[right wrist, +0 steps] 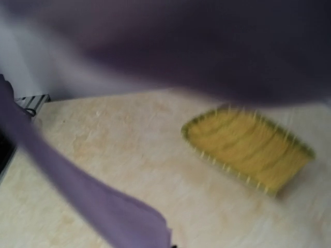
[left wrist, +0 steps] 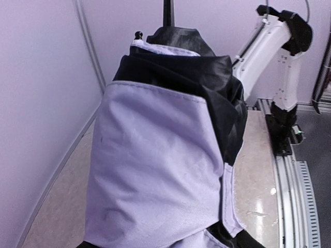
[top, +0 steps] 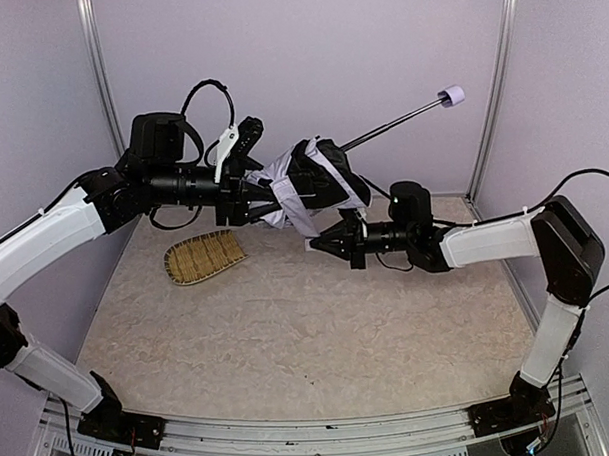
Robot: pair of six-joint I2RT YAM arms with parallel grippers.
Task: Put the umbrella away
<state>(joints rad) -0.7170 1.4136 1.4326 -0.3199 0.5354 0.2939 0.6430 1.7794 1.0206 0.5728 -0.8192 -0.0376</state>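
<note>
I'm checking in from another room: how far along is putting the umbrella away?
Done: the pale lavender-grey fabric umbrella is collapsed and bunched. In hand: the left gripper holds it aloft; the right gripper, shut, seems to pinch its strap. To do: thin black shaft extended, strap unfastened, nothing stowed.

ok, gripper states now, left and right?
Left gripper: closed on the umbrella, held aloft.
Right gripper: closed; whether it pinches the strap cannot be told.

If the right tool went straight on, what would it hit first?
Probably the umbrella fabric hanging just before the right tool; beyond it, the tray. Depth is unclear.
</note>
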